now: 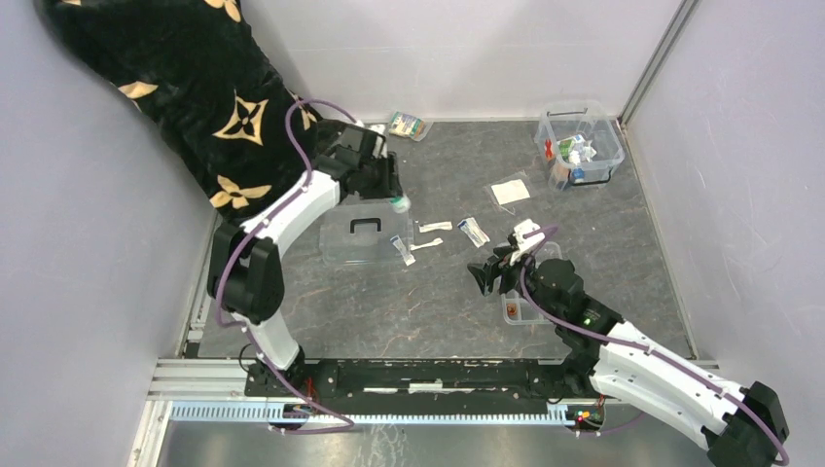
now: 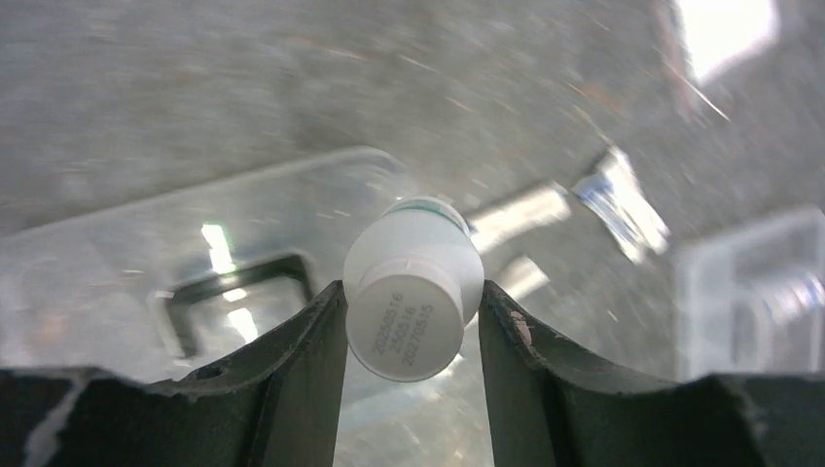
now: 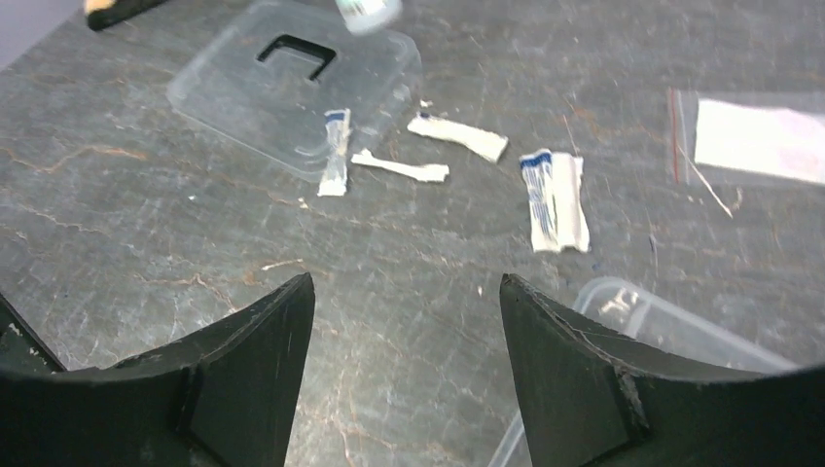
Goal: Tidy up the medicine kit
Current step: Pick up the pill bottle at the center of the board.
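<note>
Two end effectors. Left end effector (image 2: 412, 304) clamped on white bottle (image 2: 413, 255) above lid (image 1: 340, 249) corner. Right end effector (image 3: 407, 292) jaws apart, empty, right of lid. Medicine kit (image 1: 613, 142) far right of lid.

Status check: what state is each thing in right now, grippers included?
medicine kit: open, partly filled.
lid: off, flat on the table.
left gripper: shut on the white bottle.
right gripper: open, empty.
sachets: loose on the table.

Both arms (image 1: 292, 209) have white shells, black joints, purple cables (image 1: 288, 125), black left gripper (image 2: 412, 292) and right gripper (image 3: 407, 282).
</note>
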{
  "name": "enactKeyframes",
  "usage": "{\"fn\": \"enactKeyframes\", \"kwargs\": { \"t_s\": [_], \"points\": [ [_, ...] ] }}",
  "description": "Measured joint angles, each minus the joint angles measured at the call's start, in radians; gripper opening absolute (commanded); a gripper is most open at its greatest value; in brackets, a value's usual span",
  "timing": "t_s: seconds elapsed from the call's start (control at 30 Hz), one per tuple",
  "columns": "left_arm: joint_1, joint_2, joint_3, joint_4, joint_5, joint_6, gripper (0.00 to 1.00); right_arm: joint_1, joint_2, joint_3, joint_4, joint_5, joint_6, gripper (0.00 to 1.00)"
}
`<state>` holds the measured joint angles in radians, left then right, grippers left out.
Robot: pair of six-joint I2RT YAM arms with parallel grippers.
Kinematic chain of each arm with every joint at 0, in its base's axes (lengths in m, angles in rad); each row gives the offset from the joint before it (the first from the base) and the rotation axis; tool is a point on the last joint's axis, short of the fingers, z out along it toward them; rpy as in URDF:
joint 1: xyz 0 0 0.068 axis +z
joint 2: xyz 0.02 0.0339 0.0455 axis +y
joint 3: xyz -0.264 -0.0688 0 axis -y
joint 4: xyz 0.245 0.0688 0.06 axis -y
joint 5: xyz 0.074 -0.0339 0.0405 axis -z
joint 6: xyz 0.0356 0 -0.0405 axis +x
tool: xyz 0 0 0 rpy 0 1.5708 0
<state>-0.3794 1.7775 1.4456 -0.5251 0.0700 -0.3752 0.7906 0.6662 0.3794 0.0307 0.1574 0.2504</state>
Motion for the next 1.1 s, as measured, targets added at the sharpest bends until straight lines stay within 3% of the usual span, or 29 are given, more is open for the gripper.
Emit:
{"fn": "enactKeyframes", "kwargs": {
  "t_s": [0.17,0.33,0.57,0.9,1.1],
  "points": [
    [-0.175,-0.109,-0.096,0.062,0.113,-0.002,0.39,0.0,0.027,-0.055,0.195,-0.084,-0.061,0.78],
    [-0.295,-0.172,-0.187,0.096,0.235,-0.006,0.37,-0.001,0.092,-0.022,0.251,-0.18,-0.148,0.82],
    [-0.315,-0.254,-0.245,0.108,0.317,-0.003,0.36,-0.001,0.124,0.048,0.19,-0.258,-0.281,0.86],
    [-0.377,-0.341,-0.261,0.128,0.413,0.019,0.36,-0.001,0.153,0.048,0.2,-0.299,-0.291,0.86],
    [-0.393,-0.342,-0.261,0.128,0.437,0.029,0.36,-0.001,0.183,0.049,0.2,-0.295,-0.29,0.8]
  ]
}}
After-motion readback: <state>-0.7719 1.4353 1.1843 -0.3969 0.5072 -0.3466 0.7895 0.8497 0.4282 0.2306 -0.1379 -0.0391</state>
